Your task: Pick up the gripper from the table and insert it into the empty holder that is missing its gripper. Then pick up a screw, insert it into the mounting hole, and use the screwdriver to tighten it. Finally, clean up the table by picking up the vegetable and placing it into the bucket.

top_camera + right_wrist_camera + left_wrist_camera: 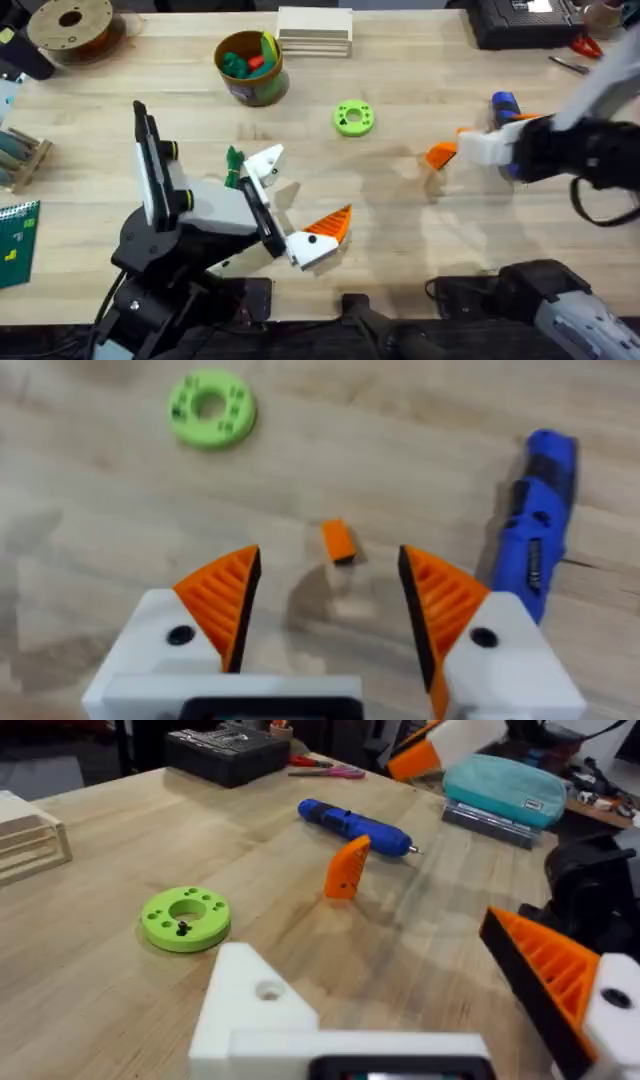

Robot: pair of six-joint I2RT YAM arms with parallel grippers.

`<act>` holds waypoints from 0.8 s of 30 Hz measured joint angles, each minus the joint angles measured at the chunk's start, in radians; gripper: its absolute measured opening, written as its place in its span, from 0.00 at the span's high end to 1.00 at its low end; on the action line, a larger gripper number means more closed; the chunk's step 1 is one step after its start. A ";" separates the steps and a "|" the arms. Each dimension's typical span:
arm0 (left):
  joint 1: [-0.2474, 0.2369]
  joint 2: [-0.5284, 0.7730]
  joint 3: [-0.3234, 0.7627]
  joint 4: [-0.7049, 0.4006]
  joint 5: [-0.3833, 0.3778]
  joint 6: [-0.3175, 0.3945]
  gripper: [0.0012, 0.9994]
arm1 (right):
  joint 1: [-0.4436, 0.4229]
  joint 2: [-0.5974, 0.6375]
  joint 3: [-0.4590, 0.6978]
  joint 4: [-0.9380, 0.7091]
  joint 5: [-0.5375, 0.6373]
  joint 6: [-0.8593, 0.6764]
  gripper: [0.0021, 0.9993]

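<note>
The right gripper (325,615) hovers over the bench (420,230) at the right, fingers spread wide and empty, with the gripper (337,541), the loose orange wedge, standing on the wood between and just beyond them; this looks like a lined-up approach for the first pick, so the fingers should close on its two flat sides. The screwdriver (535,520) lies just right of the wedge, near enough that a sloppy descent could nudge it. The left gripper (285,205) rests at centre-left, fingers open on nothing; one finger carries its orange pad, while the holder (262,1005) is bare white with an open mounting hole, seemingly presented for the insertion. The green disc (353,118) sits at mid-bench with a small dark screw on it in the left wrist view; the vegetable (234,165) lies beside the left arm; the bucket (250,67) stands at far centre-left, already holding toy pieces.
</note>
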 joint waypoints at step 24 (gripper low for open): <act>0.000 0.000 0.000 0.000 0.000 -0.003 0.01 | 0.043 0.469 0.000 0.072 0.077 -0.142 0.30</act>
